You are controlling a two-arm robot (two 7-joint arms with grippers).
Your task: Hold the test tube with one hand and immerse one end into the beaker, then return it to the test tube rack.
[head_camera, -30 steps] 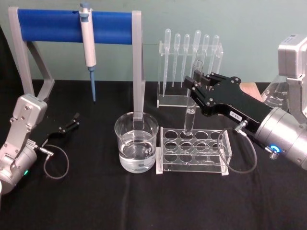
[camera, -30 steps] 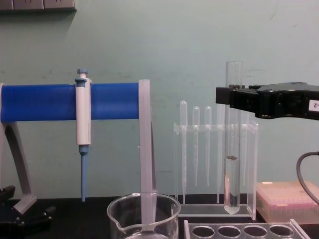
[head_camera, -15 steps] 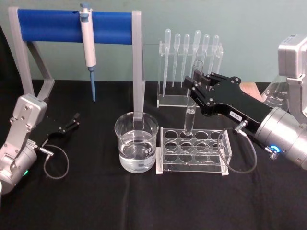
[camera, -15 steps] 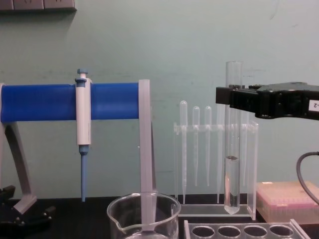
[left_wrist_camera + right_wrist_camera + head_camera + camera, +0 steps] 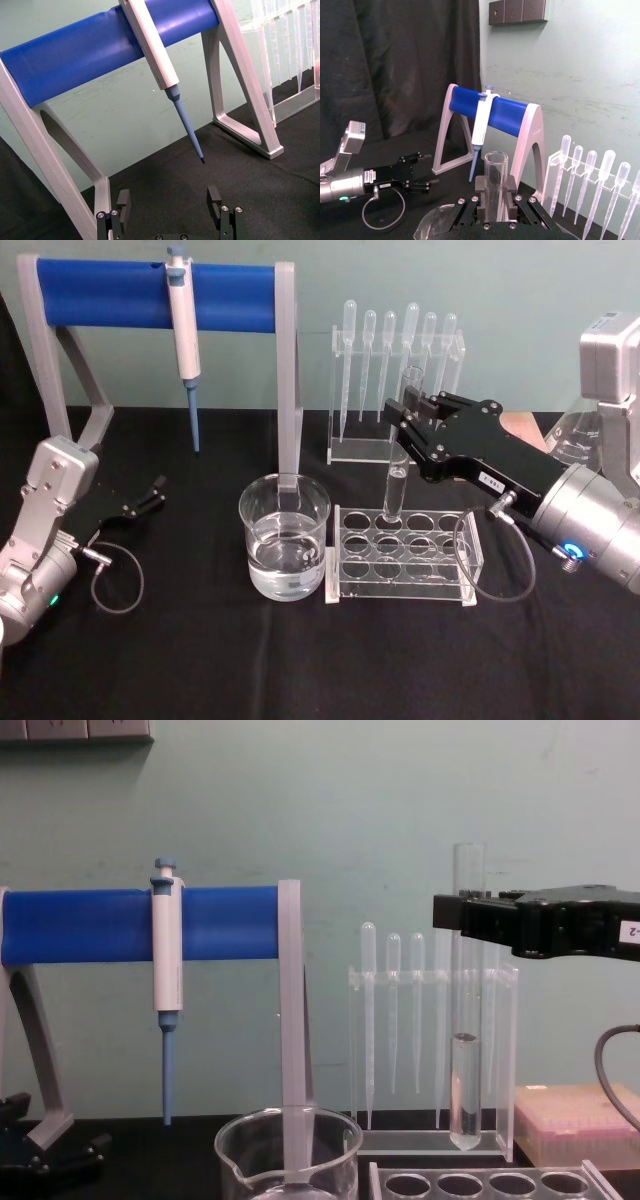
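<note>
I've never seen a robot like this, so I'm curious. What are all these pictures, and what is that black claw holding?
This is a robot with two arms, and each arm ends in a gripper, a kind of claw. Cameras on its head, its chest and both wrists show one moment from four places. The head camera looks down at the black table. The chest camera looks across it from low down.

The right gripper is shut on a glass test tube with a little liquid inside. It holds the tube upright just above the clear rack with round holes. Left of the rack stands a beaker of clear liquid. The left gripper rests open on the table, far left.

Behind are thin pipettes in a stand, and a pipettor hanging on a blue bar.
</note>
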